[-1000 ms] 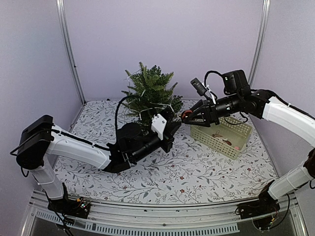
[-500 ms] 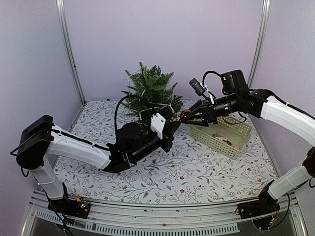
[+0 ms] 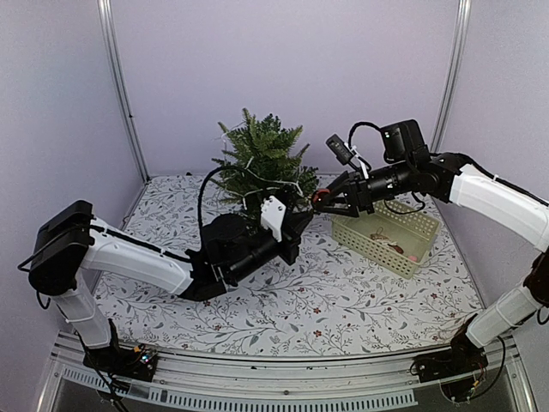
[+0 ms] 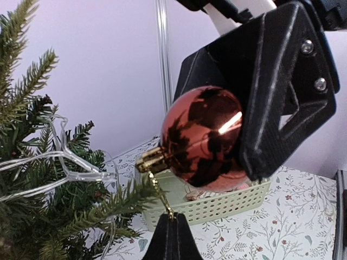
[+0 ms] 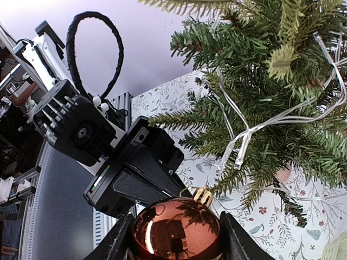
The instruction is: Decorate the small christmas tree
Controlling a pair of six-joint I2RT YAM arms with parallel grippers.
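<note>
The small christmas tree (image 3: 257, 167) stands at the back of the table, with a clear light string (image 5: 246, 135) draped over its branches. My right gripper (image 3: 322, 199) is shut on a shiny red bauble (image 5: 176, 230) with a gold cap (image 5: 203, 195), and holds it in the air just right of the tree's lower branches. The bauble also shows in the left wrist view (image 4: 203, 138). My left gripper (image 4: 172, 219) is shut, pinching the bauble's thin gold hanging string (image 4: 160, 195) just below the cap. In the top view the left gripper (image 3: 296, 225) sits below the bauble, beside the tree.
A pale green perforated basket (image 3: 403, 249) with a few small ornaments stands at the right, behind and under my right arm. The tree's tan base (image 5: 282, 173) is partly hidden by branches. The floral tablecloth (image 3: 326, 292) covers the table.
My right gripper has carried the bauble a little left and up, closer to the tree. My left gripper has barely moved.
</note>
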